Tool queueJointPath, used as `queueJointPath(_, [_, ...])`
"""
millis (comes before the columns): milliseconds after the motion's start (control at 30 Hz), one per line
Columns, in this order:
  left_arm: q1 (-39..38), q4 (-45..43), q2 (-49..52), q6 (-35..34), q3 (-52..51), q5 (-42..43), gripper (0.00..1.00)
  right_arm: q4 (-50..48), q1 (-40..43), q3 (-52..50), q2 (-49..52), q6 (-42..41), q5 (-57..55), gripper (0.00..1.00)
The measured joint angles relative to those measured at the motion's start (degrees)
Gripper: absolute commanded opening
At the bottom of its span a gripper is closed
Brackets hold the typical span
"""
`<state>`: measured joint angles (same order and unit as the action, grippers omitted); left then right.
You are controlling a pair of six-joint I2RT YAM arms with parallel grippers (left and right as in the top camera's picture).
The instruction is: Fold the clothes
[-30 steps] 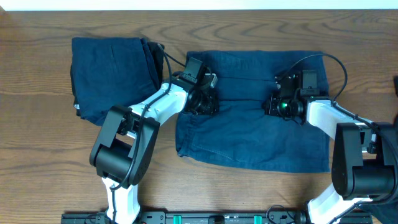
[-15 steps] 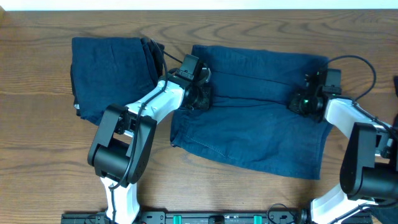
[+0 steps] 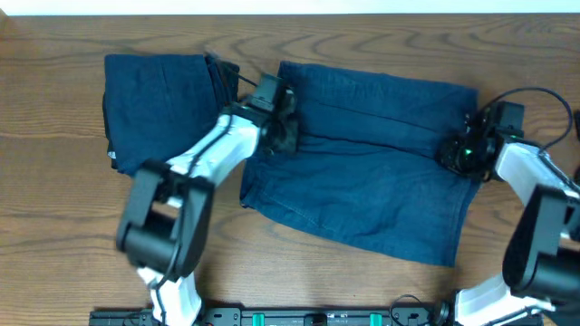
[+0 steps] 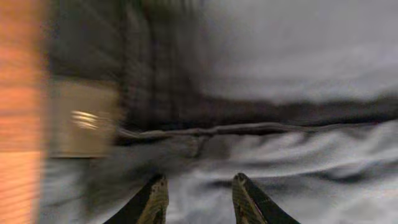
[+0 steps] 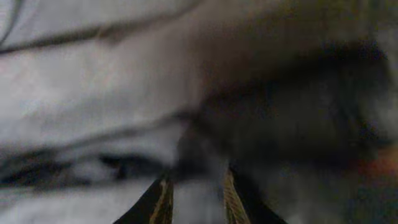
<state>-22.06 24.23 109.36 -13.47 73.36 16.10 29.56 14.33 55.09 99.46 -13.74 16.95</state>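
Observation:
Of the clothes, one dark navy garment [image 3: 362,181] lies spread out in the middle of the table, slightly skewed. A second lies as a folded bundle [image 3: 154,109] at the back left. My left gripper [image 3: 281,134] sits at the middle of the spread garment's left edge; in the left wrist view the gripper [image 4: 199,177] has its fingers apart over the cloth [image 4: 298,155]. My right gripper [image 3: 458,154] rests at the garment's right edge. In the blurred right wrist view the gripper [image 5: 196,175] has its fingers apart over the fabric [image 5: 93,106].
The wooden table [image 3: 54,199] shows bare around both garments. A dark object [image 3: 576,122] sits at the far right edge. The arms' base rail [image 3: 317,317] runs along the front edge. Cables loop above both wrists.
The right gripper slid right from the garment's right half to its right edge. The left gripper moved up and left. The garment was drawn wider and lies more skewed.

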Motion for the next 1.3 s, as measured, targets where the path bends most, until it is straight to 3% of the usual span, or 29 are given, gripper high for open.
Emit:
queueJointPath(200, [0.3,1.4,-9.5,-0.1,0.4,3.1,0.36,10.0,0.1,1.2,-12.7,2.0,3.7,0.06])
queueJointPath(433, [-4.6,1.7,-6.3,-0.3,0.4,6.5,0.36,15.3,0.1,-0.1,-14.1,1.0,0.8,0.02])
queueJointPath(800, [-10.4,-4.5,6.9,-0.3,0.1,7.7,0.36,1.9,0.6,-7.9,-4.4,-4.4,-10.5,0.02])
queueJointPath(1100, [-10.4,-10.8,8.5,-1.3,0.1,8.9,0.36,-16.3,0.9,-5.8,1.5,-5.6,-12.8,0.04])
queueJointPath(1300, [-10.3,-14.4,8.9,-2.2,0.1,8.3,0.36,-20.6,1.7,-5.6,2.9,-5.6,-13.3,0.04])
